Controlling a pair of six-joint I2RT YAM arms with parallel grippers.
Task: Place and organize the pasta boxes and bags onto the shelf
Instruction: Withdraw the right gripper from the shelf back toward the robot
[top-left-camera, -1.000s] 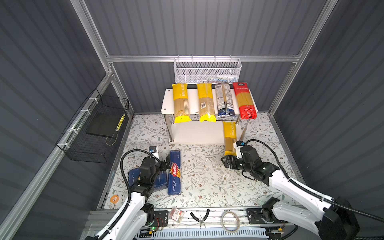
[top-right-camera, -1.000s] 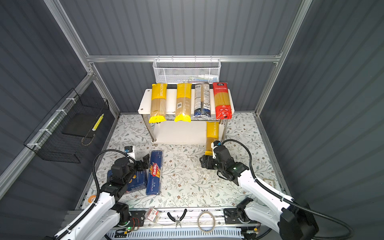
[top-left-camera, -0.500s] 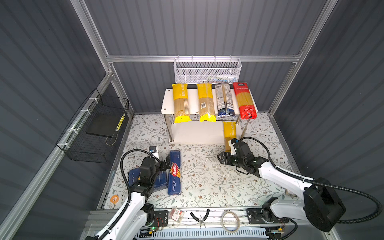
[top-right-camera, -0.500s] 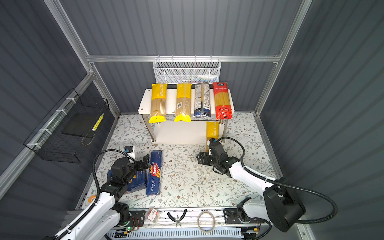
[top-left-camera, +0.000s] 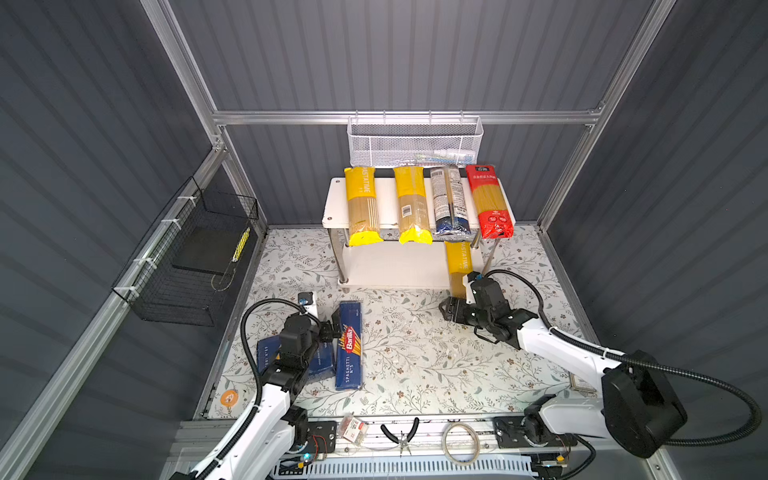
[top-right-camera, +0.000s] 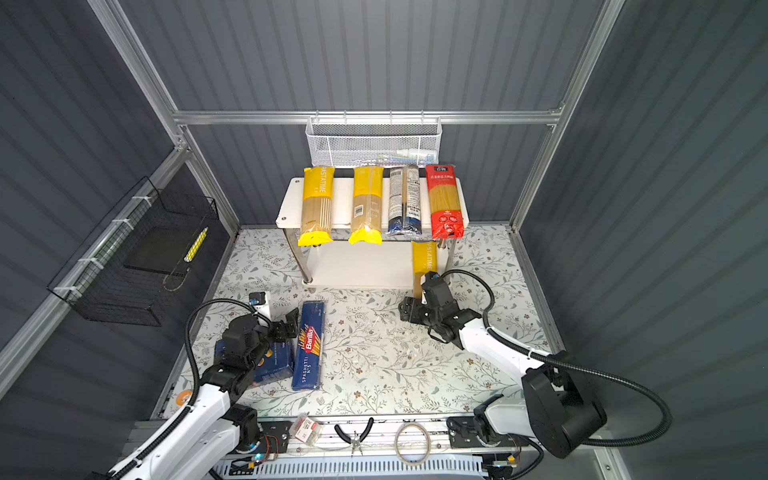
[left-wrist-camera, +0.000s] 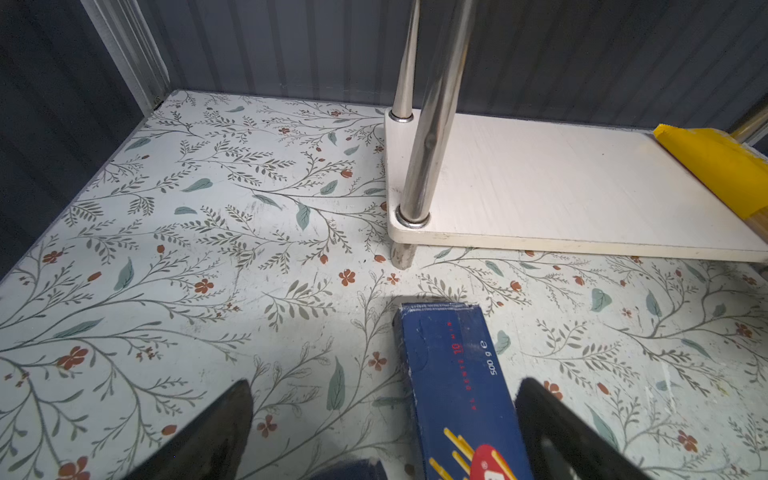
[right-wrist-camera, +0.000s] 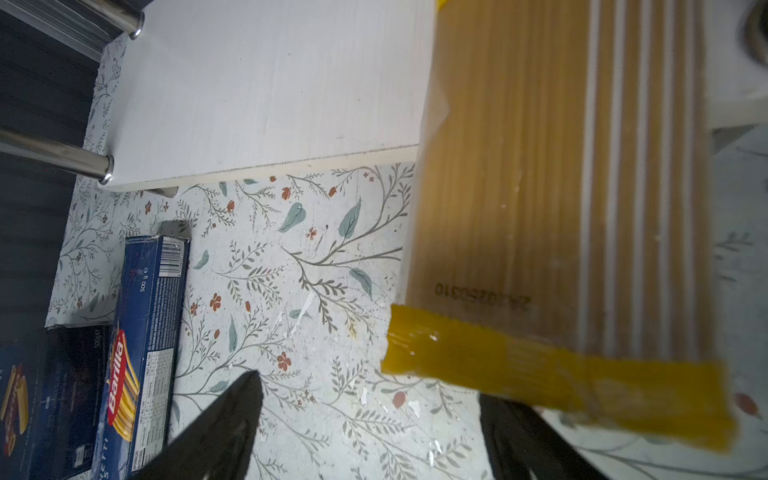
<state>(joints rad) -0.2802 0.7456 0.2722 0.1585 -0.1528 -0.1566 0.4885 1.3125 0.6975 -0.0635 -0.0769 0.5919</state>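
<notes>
The white two-tier shelf (top-left-camera: 384, 199) stands at the back with several pasta bags side by side on its top board. Another yellow pasta bag (top-left-camera: 458, 266) (right-wrist-camera: 519, 187) lies half on the lower board (right-wrist-camera: 270, 83), its end sticking out over the floor. My right gripper (top-left-camera: 451, 309) (right-wrist-camera: 370, 390) is open just in front of that end, holding nothing. A blue Barilla pasta box (top-left-camera: 349, 345) (left-wrist-camera: 457, 382) lies flat on the floor. My left gripper (top-left-camera: 332, 328) (left-wrist-camera: 384, 386) is open low over its far end. A second blue box (top-left-camera: 266, 353) lies partly under the left arm.
A white mesh basket (top-left-camera: 415, 145) hangs on the back wall above the shelf. A black wire basket (top-left-camera: 195, 257) hangs on the left wall. Pliers (top-left-camera: 401, 434) and a cable coil (top-left-camera: 459, 442) lie on the front rail. The shelf's chrome legs (left-wrist-camera: 432, 124) stand near the box.
The right gripper has shifted slightly left and nearer the shelf, and its arm has swung round. The left arm and the boxes have not moved.
</notes>
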